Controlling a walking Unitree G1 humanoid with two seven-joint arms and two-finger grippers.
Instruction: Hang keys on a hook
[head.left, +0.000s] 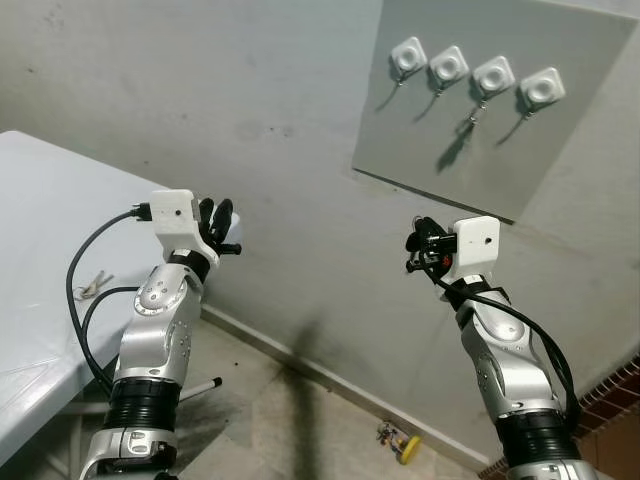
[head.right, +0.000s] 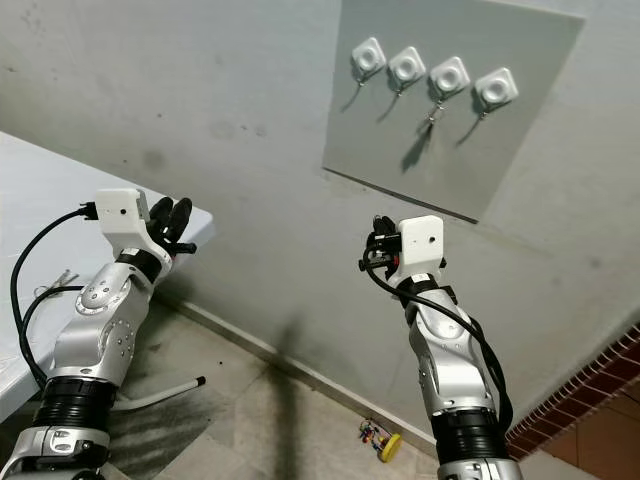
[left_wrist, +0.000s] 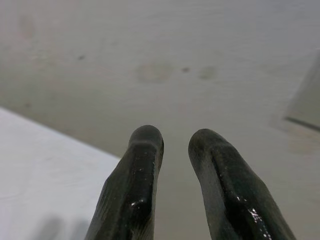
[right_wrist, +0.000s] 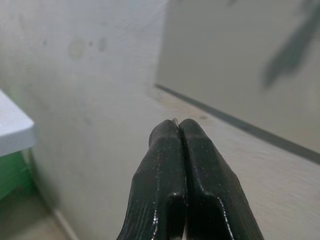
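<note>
Four white hooks (head.left: 470, 72) sit in a row on a grey board (head.left: 560, 150) high on the wall. A small metal thing (head.left: 478, 113), too small to name, hangs below the third hook and throws a dark shadow on the board. My right gripper (head.left: 415, 245) is raised in front of the wall, below the board. It is shut, fingertips (right_wrist: 172, 131) pressed together, with nothing clearly between them. My left gripper (head.left: 220, 222) is held up by the table corner, open by a narrow gap and empty.
A pale table (head.left: 40, 230) stands at the left, with a small light object (head.left: 92, 288) lying near my left arm's cable. A yellow thing (head.left: 405, 445) lies on the floor by the wall base. Brick flooring (head.left: 615, 395) shows at the far right.
</note>
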